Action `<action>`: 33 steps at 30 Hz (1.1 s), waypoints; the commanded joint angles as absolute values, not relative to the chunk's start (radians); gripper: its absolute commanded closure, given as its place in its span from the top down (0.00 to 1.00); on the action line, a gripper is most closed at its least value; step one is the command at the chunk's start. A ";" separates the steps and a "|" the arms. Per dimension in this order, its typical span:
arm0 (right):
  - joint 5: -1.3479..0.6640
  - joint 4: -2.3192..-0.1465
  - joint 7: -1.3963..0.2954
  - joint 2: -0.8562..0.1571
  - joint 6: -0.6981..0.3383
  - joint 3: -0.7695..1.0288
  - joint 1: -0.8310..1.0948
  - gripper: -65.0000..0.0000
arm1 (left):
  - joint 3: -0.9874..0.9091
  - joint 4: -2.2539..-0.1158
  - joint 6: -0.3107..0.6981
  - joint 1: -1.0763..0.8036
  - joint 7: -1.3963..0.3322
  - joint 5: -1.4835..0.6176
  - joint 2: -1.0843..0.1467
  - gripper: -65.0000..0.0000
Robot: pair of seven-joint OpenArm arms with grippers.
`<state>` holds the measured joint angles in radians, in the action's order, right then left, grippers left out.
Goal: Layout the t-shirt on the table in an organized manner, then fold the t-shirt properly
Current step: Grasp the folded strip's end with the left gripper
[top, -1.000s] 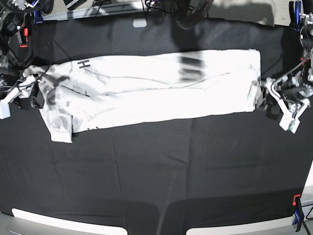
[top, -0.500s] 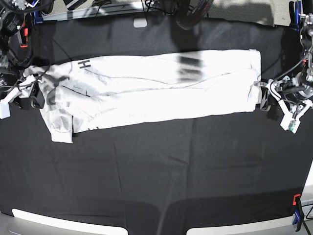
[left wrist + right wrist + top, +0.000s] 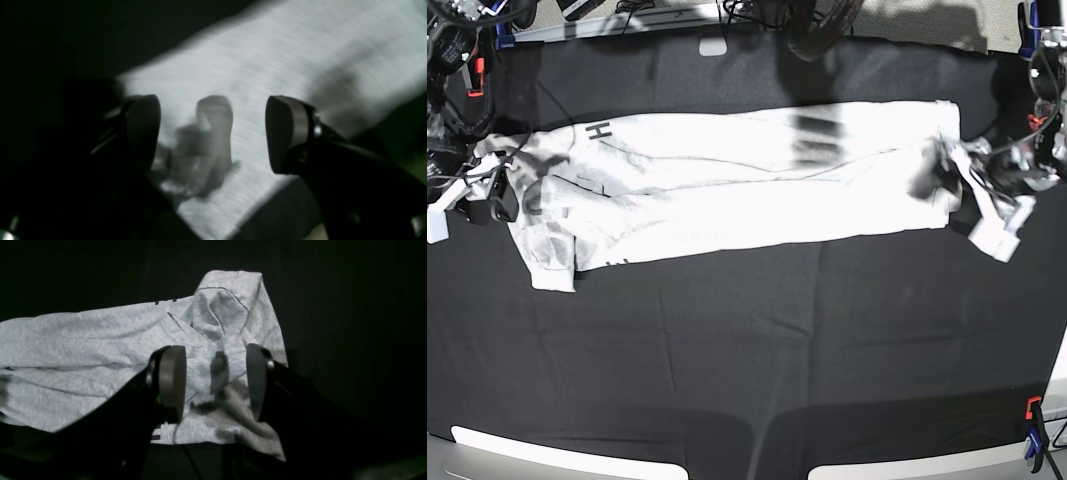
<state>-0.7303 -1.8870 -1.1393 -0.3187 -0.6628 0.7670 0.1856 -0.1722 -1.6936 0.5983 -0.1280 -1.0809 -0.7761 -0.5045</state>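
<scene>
Began with the base view. Found the t-shirt point(image 3: 737, 180) lying on the table point(image 3: 727, 340) as a long, narrow strip, stretched between the left gripper point(image 3: 949, 165) and the right gripper point(image 3: 499, 190). Noted the left gripper over one end of the strip, with jaws blurred. Noted the right gripper at the opposite, more rumpled end, with a short flap jutting out toward the near side of the table. Observed dark lettering point(image 3: 599, 131) near the far edge, inward from the right gripper.

Moved to the left wrist view. Recorded jaws spread wide, with nothing pinched. Saw pale cloth below and between the fingertips point(image 3: 141, 133), running on past the right fingertip only, with a soft shadow in the gap. Could not tell the finer creases owing to blur.

Finished with the right wrist view. Recorded jaws standing apart, with no cloth visibly gripped. Saw bunched folds directly below the opening, a raised, crumpled fold point(image 3: 222, 311) just above it in the view, and flatter layers reaching away to the left of the gripper.
</scene>
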 commanded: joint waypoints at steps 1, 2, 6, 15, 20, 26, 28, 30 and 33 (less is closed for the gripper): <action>-0.744 -1.903 -1.123 -0.338 -0.673 0.772 0.178 0.44 | -0.181 -1.709 0.602 -0.119 -1.082 -0.787 -0.520 0.69; -0.744 -1.903 -1.123 -0.338 -0.673 0.772 0.178 0.44 | -0.181 -1.709 0.611 -0.119 -1.098 -0.787 -0.521 0.69; -0.744 -1.903 -1.123 -0.338 -0.673 0.772 0.178 0.44 | -0.181 -1.709 0.657 -0.119 -1.160 -0.786 -0.521 0.69; -0.744 -1.903 -1.123 -0.338 -0.673 0.772 0.178 0.44 | -0.181 -1.709 0.659 -0.119 -1.120 -0.761 -0.521 0.69; -0.744 -1.903 -1.123 -0.338 -0.673 0.772 0.178 0.44 | -0.181 -1.708 0.660 -0.119 -1.147 -0.761 -0.509 0.69; -0.745 -1.903 -1.122 -0.338 -0.673 0.772 0.178 0.44 | -0.167 -1.706 0.698 -0.118 -1.148 -0.759 -0.493 0.69; -0.744 -1.903 -1.123 -0.338 -0.673 0.772 0.178 0.44 | -0.149 -1.706 0.698 -0.115 -1.148 -0.749 -0.493 0.69; -0.744 -1.903 -1.123 -0.338 -0.673 0.772 0.178 0.44 | -0.119 -1.706 0.698 -0.111 -1.130 -0.716 -0.493 0.69; -0.744 -1.903 -1.123 -0.338 -0.673 0.772 0.178 0.44 | -0.052 -1.703 0.698 -0.088 -1.105 -0.653 -0.493 0.69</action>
